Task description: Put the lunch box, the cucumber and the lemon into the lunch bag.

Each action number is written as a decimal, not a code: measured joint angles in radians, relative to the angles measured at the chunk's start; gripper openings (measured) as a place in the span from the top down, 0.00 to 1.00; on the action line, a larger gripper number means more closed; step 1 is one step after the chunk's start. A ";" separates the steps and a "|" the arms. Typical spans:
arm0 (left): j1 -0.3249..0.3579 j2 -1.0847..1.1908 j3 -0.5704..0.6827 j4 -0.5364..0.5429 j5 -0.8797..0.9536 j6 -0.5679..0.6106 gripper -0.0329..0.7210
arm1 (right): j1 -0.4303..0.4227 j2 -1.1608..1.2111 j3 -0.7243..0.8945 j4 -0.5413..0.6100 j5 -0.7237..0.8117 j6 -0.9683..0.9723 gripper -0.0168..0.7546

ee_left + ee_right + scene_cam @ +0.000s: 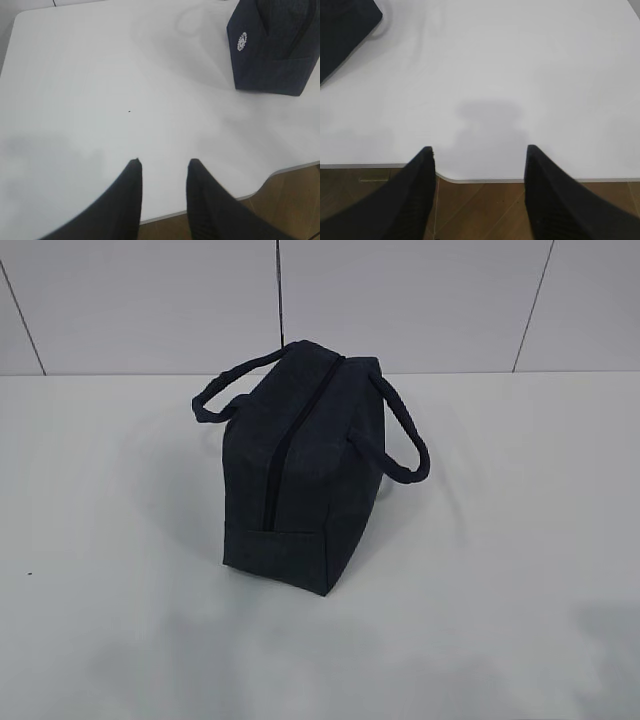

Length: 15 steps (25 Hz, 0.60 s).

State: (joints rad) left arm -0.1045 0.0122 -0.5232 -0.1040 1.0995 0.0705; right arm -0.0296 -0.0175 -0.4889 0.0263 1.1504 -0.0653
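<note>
Lunch bag sat alone in the middle of the white surface in the exterior view, its top zipper looking shut, so what was inside could not be seen. No lunch box, cucumber or lemon showed anywhere.

From the left wrist, the left gripper hung over bare surface, jaws a little apart and holding nothing, the bag far off.

From the right wrist, the right gripper had wide, empty jaws near the edge.

Probably the zipper must be opened next.
</note>
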 joint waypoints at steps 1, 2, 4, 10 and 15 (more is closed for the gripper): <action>0.000 0.000 0.000 0.000 0.000 0.000 0.67 | 0.000 0.000 0.000 0.000 0.000 0.000 0.43; 0.000 0.000 0.000 0.003 0.000 0.000 0.67 | 0.000 0.000 0.000 0.000 0.000 0.000 0.43; 0.000 0.000 0.000 0.007 0.000 0.000 0.67 | 0.000 0.000 0.000 0.000 0.000 0.000 0.43; 0.000 0.000 0.000 0.009 0.000 0.000 0.67 | 0.000 0.000 0.000 0.000 -0.002 0.000 0.43; 0.000 0.000 0.000 0.010 0.000 0.000 0.67 | 0.000 0.000 0.000 0.000 -0.002 0.000 0.43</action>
State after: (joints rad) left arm -0.1045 0.0122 -0.5232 -0.0936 1.0995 0.0705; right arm -0.0296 -0.0175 -0.4889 0.0263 1.1489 -0.0653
